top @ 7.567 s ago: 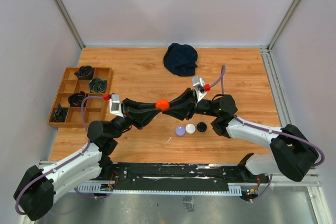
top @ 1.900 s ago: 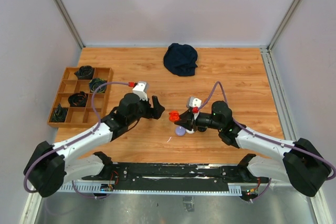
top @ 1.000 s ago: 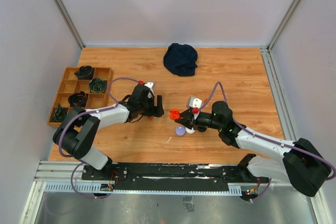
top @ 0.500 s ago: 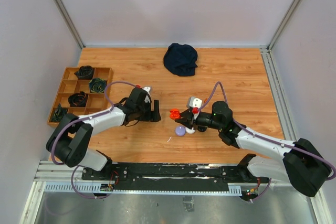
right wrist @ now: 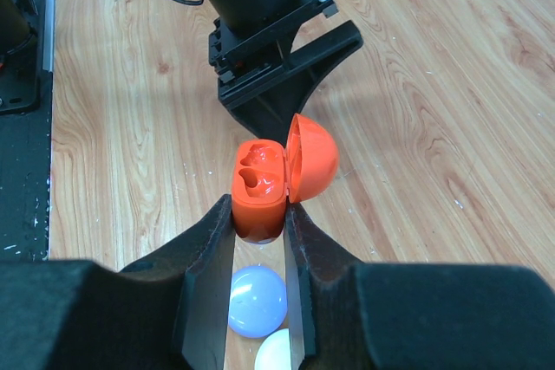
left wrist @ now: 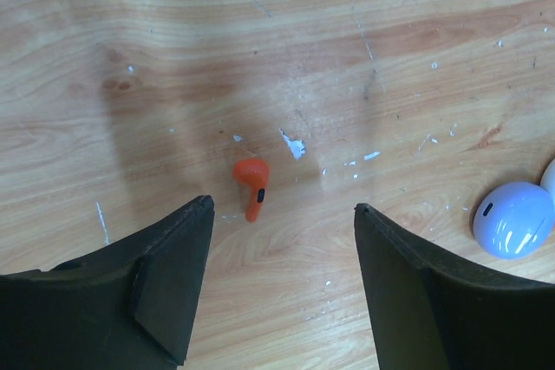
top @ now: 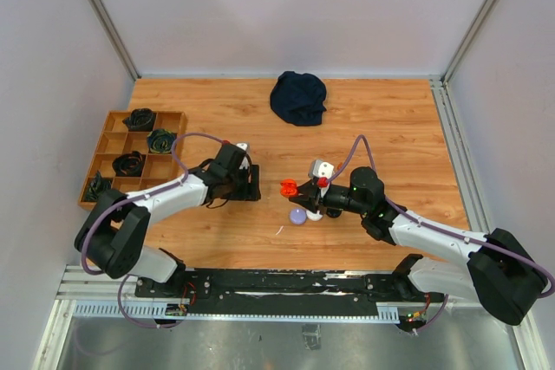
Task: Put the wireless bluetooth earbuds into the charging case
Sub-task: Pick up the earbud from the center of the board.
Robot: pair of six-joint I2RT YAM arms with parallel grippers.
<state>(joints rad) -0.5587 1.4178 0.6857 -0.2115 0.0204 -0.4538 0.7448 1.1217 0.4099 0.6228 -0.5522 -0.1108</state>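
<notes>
While the right gripper (right wrist: pixel 258 224) clamps the orange case (right wrist: pixel 260 181), the left gripper (left wrist: pixel 282 210) straddles an earbud (left wrist: pixel 251 186)

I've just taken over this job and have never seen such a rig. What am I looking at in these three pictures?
A left arm and a right arm are bolted at the near edge of a wooden table. The wide picture looks down from above; the other two come from a camera on each wrist. The right gripper is shut on an open orange case. The left gripper is open, its jaws either side of an orange earbud lying on the table, not touching it. A lilac case and a white case lie nearby. Further off are a tray and a dark cloth.
</notes>
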